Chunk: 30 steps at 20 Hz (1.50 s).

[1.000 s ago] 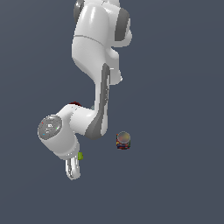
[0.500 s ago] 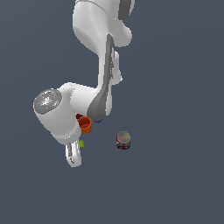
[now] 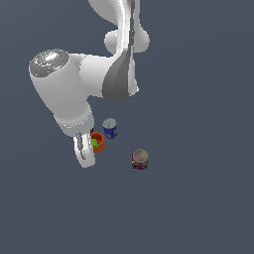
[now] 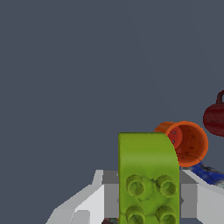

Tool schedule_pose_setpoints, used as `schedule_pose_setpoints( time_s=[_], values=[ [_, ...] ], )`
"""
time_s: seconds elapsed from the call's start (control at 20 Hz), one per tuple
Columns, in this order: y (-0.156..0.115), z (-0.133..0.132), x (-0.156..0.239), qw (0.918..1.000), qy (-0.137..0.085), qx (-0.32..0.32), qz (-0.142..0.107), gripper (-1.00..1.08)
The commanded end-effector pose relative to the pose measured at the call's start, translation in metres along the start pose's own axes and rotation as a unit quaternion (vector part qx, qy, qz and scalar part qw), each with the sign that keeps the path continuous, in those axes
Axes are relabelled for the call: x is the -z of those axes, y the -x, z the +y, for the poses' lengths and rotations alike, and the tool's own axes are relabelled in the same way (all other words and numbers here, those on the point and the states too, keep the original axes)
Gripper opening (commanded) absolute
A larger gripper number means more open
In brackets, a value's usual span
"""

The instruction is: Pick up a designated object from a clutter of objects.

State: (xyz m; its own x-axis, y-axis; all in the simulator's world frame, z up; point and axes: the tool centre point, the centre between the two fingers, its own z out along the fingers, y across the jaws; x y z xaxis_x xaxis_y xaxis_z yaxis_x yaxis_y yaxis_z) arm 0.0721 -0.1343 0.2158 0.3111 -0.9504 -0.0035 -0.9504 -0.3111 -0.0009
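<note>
The lime-green studded block (image 4: 148, 166) sits clamped between my two grey fingers (image 4: 109, 194) in the wrist view, and my gripper (image 4: 148, 197) is shut on it. In the exterior view only a green sliver of the block (image 3: 94, 144) shows beside the gripper (image 3: 87, 152), in front of the orange cup (image 3: 98, 142). The rest of the clutter lies on the floor: the orange cup (image 4: 187, 142) standing upright, a dark red mug (image 4: 216, 117), a blue can (image 3: 109, 128) and a multicoloured can (image 3: 140, 159).
The white arm's wrist and elbow (image 3: 64, 94) fill the exterior view's upper left and hide the floor behind them. A plain dark grey floor (image 3: 198, 198) lies all around the objects.
The arm has risen toward the exterior camera and looms larger, carrying the green block with it. The blue can, hidden before, now shows beside the orange cup.
</note>
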Motion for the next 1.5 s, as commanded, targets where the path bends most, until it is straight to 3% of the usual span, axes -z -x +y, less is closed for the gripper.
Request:
schedule_pose_setpoints(
  time_s=[0.0,0.8,1.45],
  values=[
    [0.008,0.007,0.026,1.0000,0.000,0.000,0.000,-1.00],
    [0.058,0.048,0.186,1.0000,0.001,-0.001,0.002,-1.00],
    [0.073,0.057,0.232,1.0000,0.001,0.000,0.002,-1.00]
  ],
)
